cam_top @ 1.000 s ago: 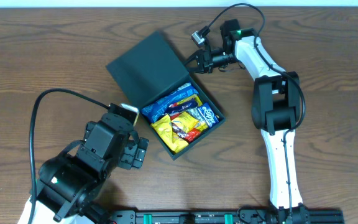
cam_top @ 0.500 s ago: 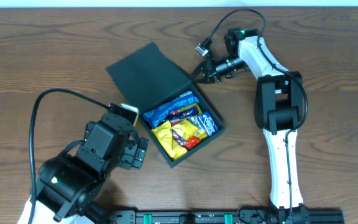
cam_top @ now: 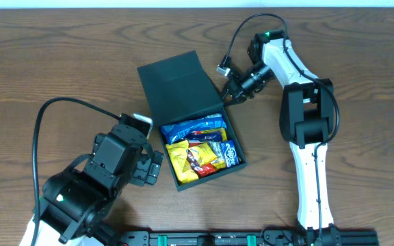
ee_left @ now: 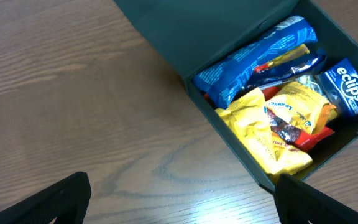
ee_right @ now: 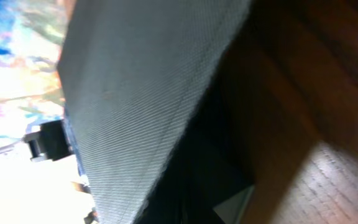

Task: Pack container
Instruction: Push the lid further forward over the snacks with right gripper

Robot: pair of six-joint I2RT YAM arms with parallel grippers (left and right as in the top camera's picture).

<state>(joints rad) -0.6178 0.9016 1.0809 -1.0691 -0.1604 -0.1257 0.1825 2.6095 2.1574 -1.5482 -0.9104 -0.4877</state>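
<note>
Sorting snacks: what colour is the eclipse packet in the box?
The packet is blue with white lettering; left wrist view.

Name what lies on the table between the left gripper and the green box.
Nothing: only bare wooden table separates the left gripper from the container, as the left wrist view shows.

Close, blurred textured wall of the container [ee_right: 142,93], wooden table [ee_right: 328,180] alongside.
</note>
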